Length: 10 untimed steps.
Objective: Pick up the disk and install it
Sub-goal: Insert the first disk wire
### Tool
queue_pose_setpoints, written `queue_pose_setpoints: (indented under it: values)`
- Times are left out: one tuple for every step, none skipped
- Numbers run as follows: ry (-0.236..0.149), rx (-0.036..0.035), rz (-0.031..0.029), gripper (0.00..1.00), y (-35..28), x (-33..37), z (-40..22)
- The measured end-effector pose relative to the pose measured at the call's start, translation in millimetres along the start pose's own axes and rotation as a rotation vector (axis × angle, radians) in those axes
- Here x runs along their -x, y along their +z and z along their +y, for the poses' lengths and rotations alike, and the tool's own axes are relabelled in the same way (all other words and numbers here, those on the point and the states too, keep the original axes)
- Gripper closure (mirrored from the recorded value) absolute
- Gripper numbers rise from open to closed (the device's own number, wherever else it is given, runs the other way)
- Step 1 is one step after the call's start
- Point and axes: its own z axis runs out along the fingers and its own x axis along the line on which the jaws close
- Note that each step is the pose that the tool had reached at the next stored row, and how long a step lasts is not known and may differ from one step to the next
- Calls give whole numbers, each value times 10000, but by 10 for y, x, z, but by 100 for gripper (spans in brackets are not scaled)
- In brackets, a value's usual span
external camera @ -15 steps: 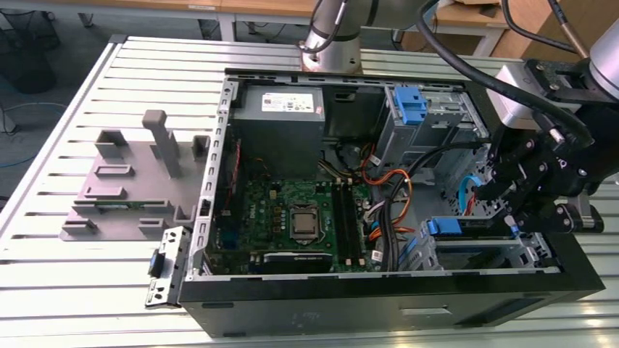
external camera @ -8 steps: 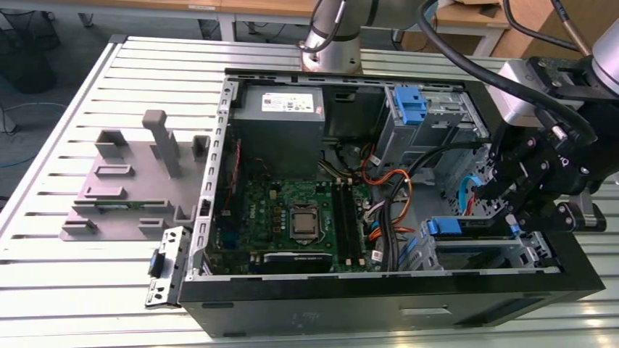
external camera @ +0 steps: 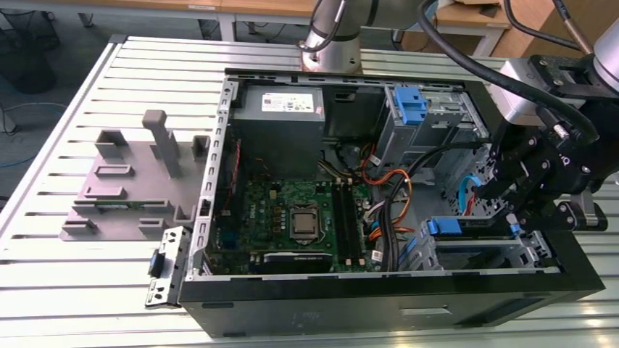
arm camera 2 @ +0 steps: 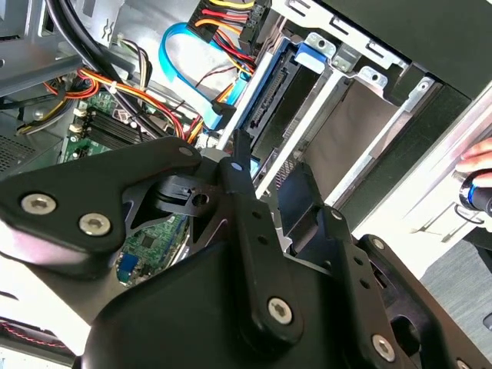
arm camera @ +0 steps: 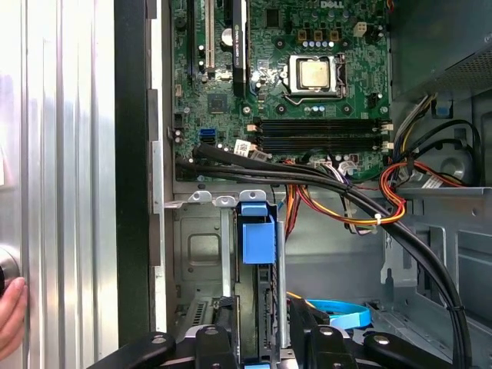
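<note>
**Disk on edge in the drive cage, jaws spread over it**

Viewed from my remote station, the disk (external camera: 453,227) stands on edge in the drive cage (external camera: 483,250) of the open computer case (external camera: 387,312). It sits at the exterior view's right, just beside the motherboard (external camera: 280,210). The case rests on the slatted tabletop (external camera: 77,290).

The gripper (external camera: 517,209) hangs close over the cage. In the first wrist view the jaws stand apart, one to each side of the disk's narrow edge, with its blue carrier tab (arm camera: 257,238) just ahead of them. I cannot tell whether the pads touch the carrier.

A bundle of cables (arm camera: 346,201) crosses the case near the tab.

I judge the disk to be stiff, dense for its size, smooth on its metal flanks and intolerant of knocks. By that judgement the sound hold is across the two long carrier rails. This keeps the jaws clear of the flat faces and of the connector end, which the second wrist view shows facing the cables.
</note>
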Motion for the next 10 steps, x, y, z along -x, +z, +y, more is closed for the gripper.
queue_pose_setpoints:
  values:
    - [0, 0, 0, 58, 0, 0, 0]
    - [0, 0, 1, 58, 0, 0, 0]
    - [0, 0, 1, 58, -1, 0, 0]
    - [0, 0, 0, 58, -1, 0, 0]
    - [0, 0, 0, 58, -1, 0, 0]
    - [0, 0, 3, 58, -2, 2, 0]
    - [0, 0, 5, 58, -3, 10, 0]
    - [-1, 0, 2, 58, -1, 22, 0]
    - [-1, 0, 0, 58, 1, 36, 1]
    - [0, 0, 0, 58, 1, 46, 1]
